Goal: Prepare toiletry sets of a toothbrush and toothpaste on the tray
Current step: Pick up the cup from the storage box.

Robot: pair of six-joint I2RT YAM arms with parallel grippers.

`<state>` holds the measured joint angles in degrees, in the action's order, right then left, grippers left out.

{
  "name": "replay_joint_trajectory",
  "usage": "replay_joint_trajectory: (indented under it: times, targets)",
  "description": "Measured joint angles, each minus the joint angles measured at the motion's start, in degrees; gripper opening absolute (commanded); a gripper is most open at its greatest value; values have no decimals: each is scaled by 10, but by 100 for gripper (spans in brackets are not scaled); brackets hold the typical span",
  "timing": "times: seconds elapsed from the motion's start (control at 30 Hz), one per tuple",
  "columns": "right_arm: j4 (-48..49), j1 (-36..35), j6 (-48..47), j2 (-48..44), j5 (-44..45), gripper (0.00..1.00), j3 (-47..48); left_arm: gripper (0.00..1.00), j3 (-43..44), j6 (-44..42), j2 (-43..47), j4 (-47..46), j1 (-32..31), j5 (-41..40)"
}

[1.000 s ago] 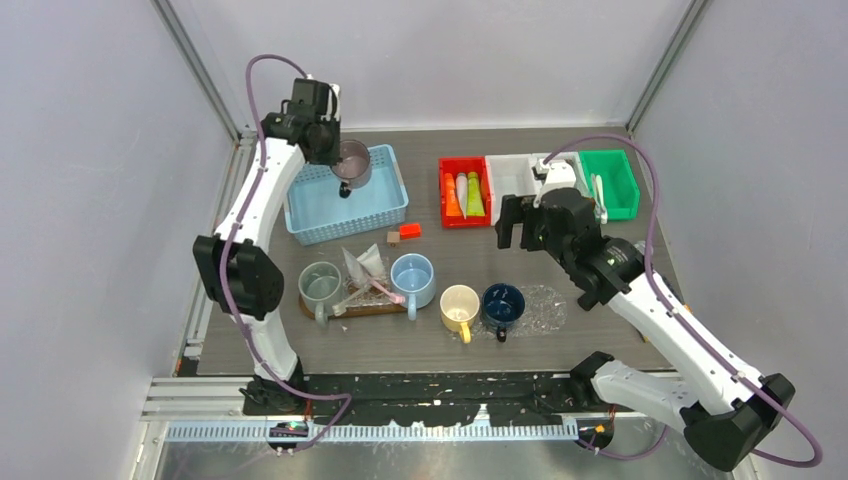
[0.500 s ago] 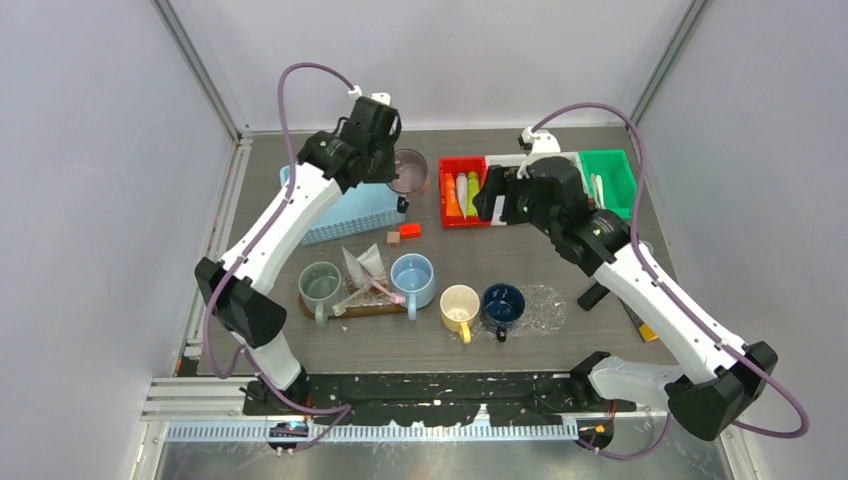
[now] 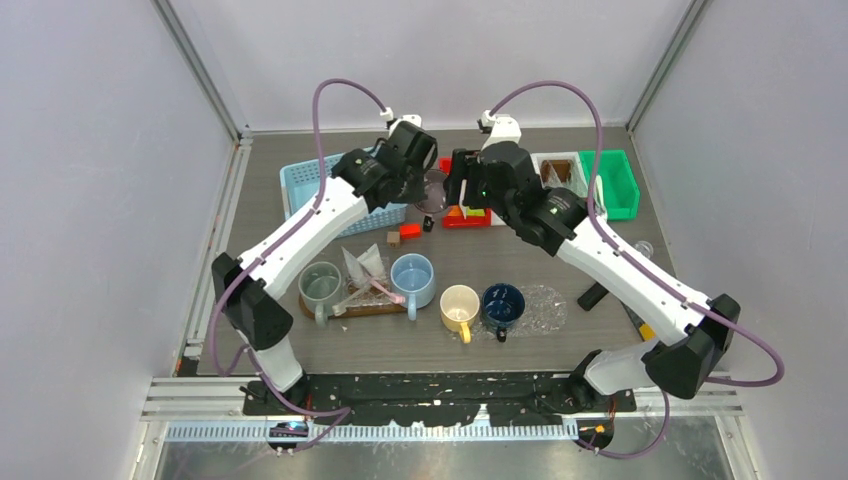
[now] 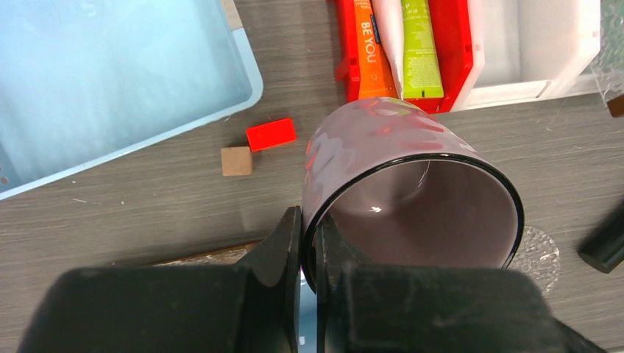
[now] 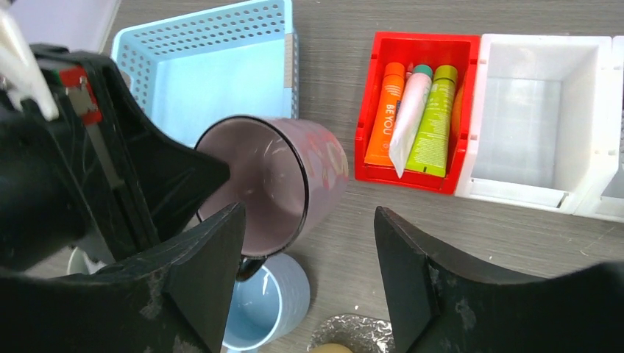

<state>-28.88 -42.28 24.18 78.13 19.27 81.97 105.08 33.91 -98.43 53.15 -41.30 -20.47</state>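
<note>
Black left gripper [image 4: 309, 239] pinches the rim of a tilted mauve mug [image 4: 397, 176], held off the surface [image 4: 169, 198] between the blue basket [image 5: 213, 73] on the left and the red bin [image 5: 423, 38] of toothpaste tubes [image 5: 408, 118] on the right. The right gripper [image 5: 309, 217] hangs open beside the mug.

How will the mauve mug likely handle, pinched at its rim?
The mauve mug looks glossy, so probably slippery. The left gripper pinches just one wall while it hangs tilted, so it might swivel. It seems rigid ceramic, likely breakable if dropped.
</note>
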Motion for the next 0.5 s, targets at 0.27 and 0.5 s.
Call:
replay_joint_trajectory:
  times: [0.27,0.5]
  targets:
    - [2,-1,16,38,37,60,0,0,-6,8,-11,-7,-29,-23]
    - [2,-1,21,53,56,49,-8,0,-19,19,-11,-28,-40,-31]
